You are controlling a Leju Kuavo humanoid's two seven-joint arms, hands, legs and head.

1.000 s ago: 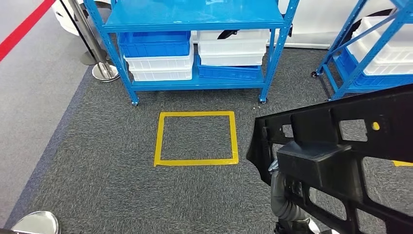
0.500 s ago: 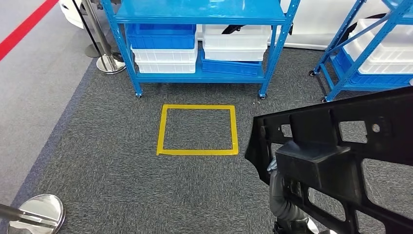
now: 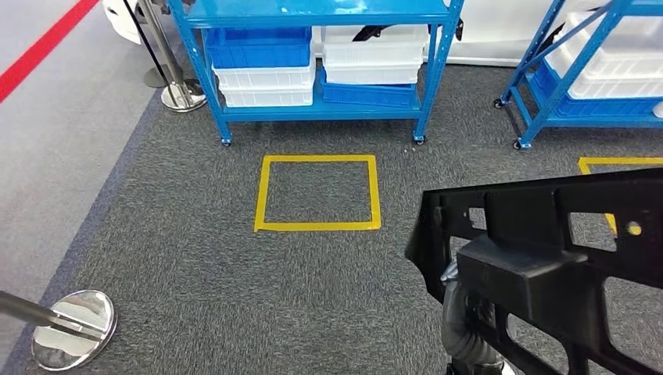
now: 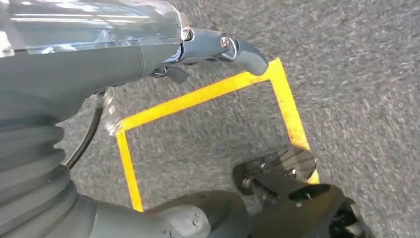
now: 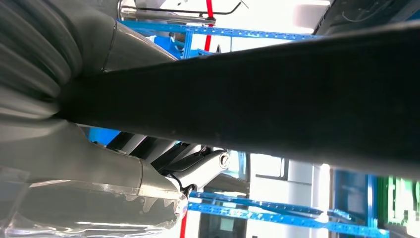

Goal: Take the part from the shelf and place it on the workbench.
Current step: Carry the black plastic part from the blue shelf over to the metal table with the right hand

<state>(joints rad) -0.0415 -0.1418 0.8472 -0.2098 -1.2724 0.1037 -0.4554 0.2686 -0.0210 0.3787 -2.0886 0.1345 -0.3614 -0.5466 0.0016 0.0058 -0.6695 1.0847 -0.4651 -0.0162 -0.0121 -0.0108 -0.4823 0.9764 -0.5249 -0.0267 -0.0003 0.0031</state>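
- A large black plastic part (image 3: 547,266) is filling the lower right of the head view, carried above the grey carpet (image 3: 195,258) and well clear of the shelves.
- Its long axis is running roughly side to side across the robot's front, with one end pointing toward the middle of the view and the other passing out past the right edge.
- The part is a flat openwork frame with rectangular cut-outs and a solid boxy block jutting from its near face; its broad face is tilting up toward the camera.
- The right hand (image 5: 163,168) is sitting under and against the part, seen in the right wrist view as a broad dark band (image 5: 277,99) crossing just over the hand; the ribbed wrist cover (image 3: 465,332) is rising to the part's underside in the head view. The hand is bearing the part, but how its fingers are lying I cannot tell.
- The left hand (image 4: 163,54) is hanging over the carpet with nothing in it, its fingers (image 4: 242,49) lying loosely extended.
- A yellow tape square (image 3: 318,193) is lying on the carpet ahead, between the robot and a blue shelf unit (image 3: 313,23) holding blue and white bins (image 3: 262,62).
- A second blue shelf (image 3: 582,70) is standing to the right, a chrome stanchion base (image 3: 74,328) at lower left, and a red stripe (image 3: 39,47) at upper left.
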